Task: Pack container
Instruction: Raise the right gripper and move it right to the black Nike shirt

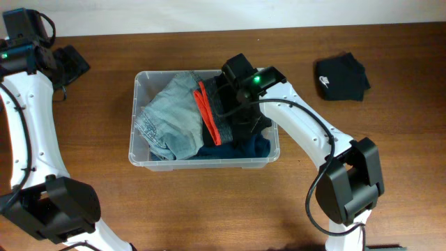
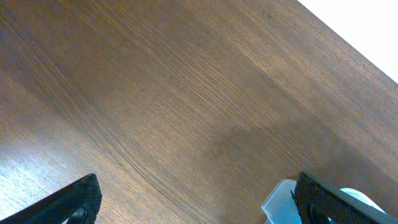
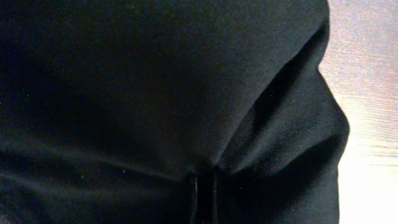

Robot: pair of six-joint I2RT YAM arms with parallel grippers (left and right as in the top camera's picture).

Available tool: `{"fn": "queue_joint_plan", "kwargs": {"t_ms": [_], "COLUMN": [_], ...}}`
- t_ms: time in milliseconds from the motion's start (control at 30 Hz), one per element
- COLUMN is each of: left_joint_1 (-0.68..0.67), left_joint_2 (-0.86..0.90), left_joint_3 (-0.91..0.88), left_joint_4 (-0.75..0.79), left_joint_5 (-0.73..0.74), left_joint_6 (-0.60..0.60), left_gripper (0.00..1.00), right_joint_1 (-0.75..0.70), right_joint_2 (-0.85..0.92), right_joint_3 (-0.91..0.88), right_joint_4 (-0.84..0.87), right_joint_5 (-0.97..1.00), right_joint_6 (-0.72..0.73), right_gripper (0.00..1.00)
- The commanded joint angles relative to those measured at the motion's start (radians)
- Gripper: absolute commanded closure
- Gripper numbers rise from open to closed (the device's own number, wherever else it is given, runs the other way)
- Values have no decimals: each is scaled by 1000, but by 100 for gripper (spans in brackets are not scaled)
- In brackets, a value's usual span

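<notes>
1. Brown wood-grain table (image 1: 209, 209) runs under both arms, with a pale wall along its far edge.
2. The container (image 1: 209, 163) stands upright just left of the table's middle. It already holds clothes: pale jeans (image 1: 171, 115) in its left half, a red strip (image 1: 208, 111) just beside them, and a dark blue garment (image 1: 244, 148) along the near right side.
3. The right gripper (image 3: 202, 186) is down in the container's right half with its jaws closed. Its wrist view is filled with black cloth (image 3: 155, 81) whose folds draw into a pinch at the fingers, so I judge it is nipping that cloth.
4. The left gripper (image 2: 199, 205) sits at the far left corner of the table, well apart from the container. Its jaws are spread wide over bare wood with nothing between them.
5. A folded black garment (image 1: 341, 77) with a white logo lies on the table at the far right, well apart from the container and probably yet to be packed.
6. What could go wrong:
   - If the right gripper rises without letting go, the black cloth comes back out and may drag the red strip or the blue garment with it.
   - A pull against the right wall could slide or tip the light container.
   - Cloth bunched high near the right rim could spill over the edge once released.
</notes>
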State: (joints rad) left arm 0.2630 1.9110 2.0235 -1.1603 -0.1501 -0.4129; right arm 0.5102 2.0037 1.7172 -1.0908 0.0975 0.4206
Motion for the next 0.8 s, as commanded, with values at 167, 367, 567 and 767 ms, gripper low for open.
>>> {"fn": "queue_joint_plan", "kwargs": {"t_ms": [167,367,567,767], "left_joint_1": [0,0,0,0], "left_joint_2": [4,4,4,4], "left_joint_3": [6,6,6,6], "left_joint_4": [-1,-1,-1,-1], "left_joint_5": [-5,-5,-5,-5], "left_joint_6": [-13,-13,-13,-13], "left_gripper": [1,1,1,1], "right_joint_1": [-5,-127,-376,-619], "right_joint_2": [-76,-121,-118,-97], "right_joint_3": [122,301,336,309], "right_joint_4": [-10,-24,-40,-42], "right_joint_5": [133,150,39,-243], "right_joint_6": [-9,-47,27,87], "right_gripper": [93,35,4,1]}}
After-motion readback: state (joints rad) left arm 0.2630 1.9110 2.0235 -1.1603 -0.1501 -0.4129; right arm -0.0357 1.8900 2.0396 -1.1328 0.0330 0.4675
